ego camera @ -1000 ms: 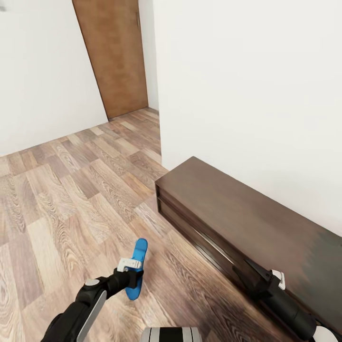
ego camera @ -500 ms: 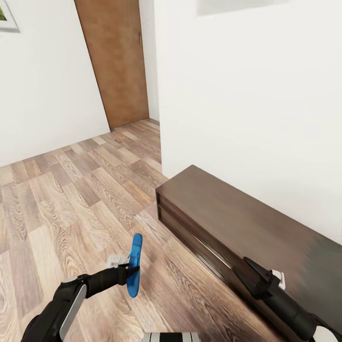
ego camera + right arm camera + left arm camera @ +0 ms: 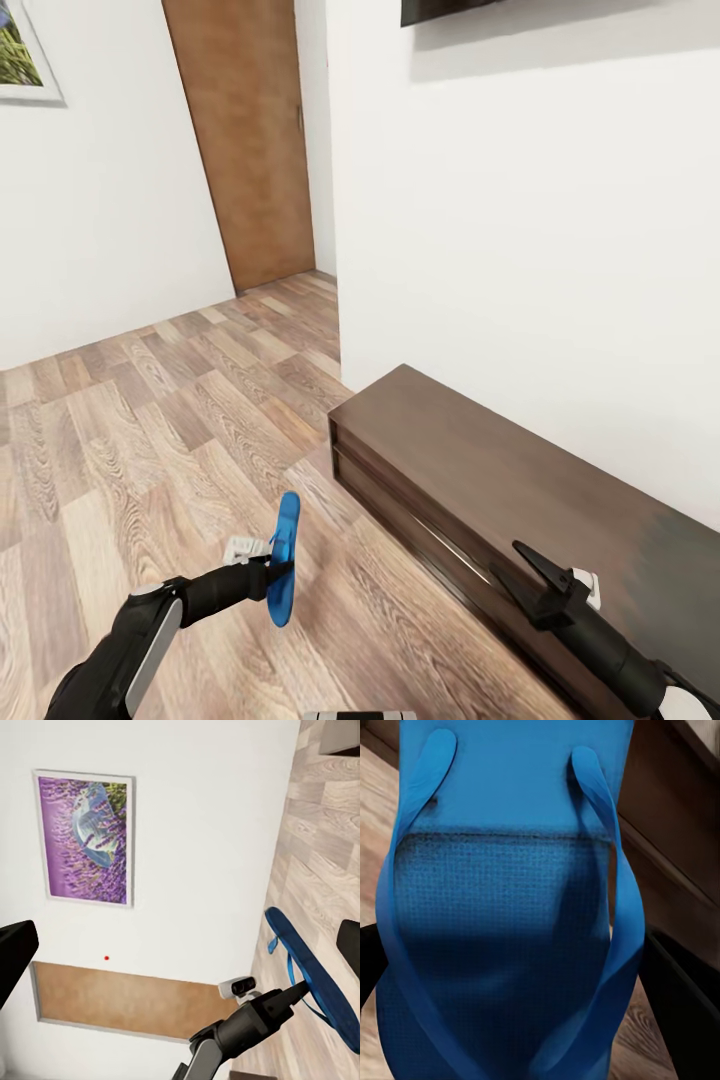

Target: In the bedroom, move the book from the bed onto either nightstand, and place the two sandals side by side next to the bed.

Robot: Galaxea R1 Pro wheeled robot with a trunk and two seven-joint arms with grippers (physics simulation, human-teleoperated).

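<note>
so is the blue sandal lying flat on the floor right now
No, the left claw holds the sandal up on its edge, lifted above the plank floor.

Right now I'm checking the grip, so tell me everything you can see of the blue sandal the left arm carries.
The sandal is a bright blue flat flip-flop with a finely textured footbed and two blue straps meeting in a V, plain in the left wrist view. It looks like foam or rubber. The left gripper is shut on it, holding it on edge, nearly upright, above the plank floor beside the dark wooden cabinet. Nothing else touches it.
</note>
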